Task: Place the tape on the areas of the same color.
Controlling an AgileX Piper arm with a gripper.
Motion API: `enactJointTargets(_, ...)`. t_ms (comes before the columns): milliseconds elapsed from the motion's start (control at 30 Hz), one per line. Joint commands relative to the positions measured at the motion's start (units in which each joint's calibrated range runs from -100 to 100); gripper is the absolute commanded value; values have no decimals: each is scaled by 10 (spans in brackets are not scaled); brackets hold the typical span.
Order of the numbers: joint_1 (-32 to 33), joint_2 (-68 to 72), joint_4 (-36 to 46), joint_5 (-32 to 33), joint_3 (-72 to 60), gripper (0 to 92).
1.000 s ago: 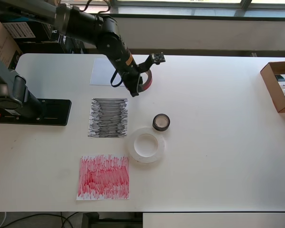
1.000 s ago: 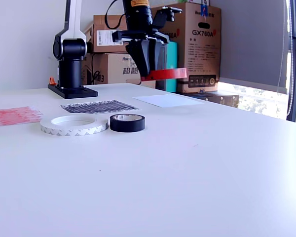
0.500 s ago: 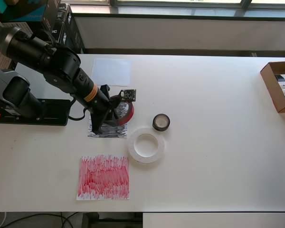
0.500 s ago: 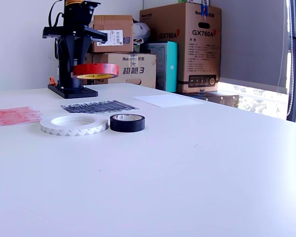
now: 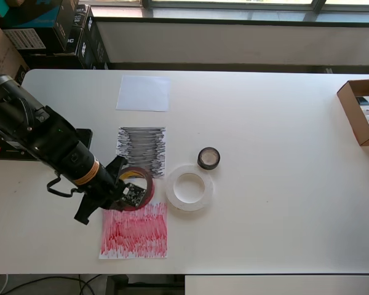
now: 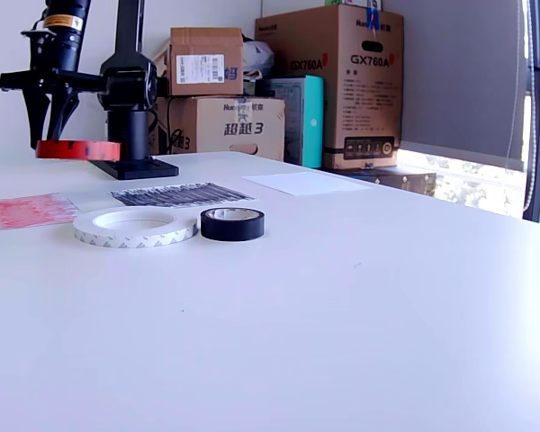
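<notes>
Red tape roll (image 5: 134, 187) hangs flat in the gripper (image 5: 124, 192), which is clamped on its rim, above the table (image 5: 283, 135). It sits over the red sheet's (image 5: 135, 230) far edge in the overhead view; the sheet's middle lies nearer.

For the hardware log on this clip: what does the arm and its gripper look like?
The arm is black and chunky, with an orange-and-white band near the wrist and a black cable looping beside it. A small black circuit board sits by the gripper, whose two thin dark fingers taper downward. The orange band marks the link above it in the exterior view.
</notes>
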Motion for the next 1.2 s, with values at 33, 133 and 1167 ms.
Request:
enactJointTargets(33,-61,52,-2,-4,-28,0)
enactJointTargets(133,-74,78,-2,-3,-49,0)
enactJointTargets(1167,-76,205,5,-2,-160,0)
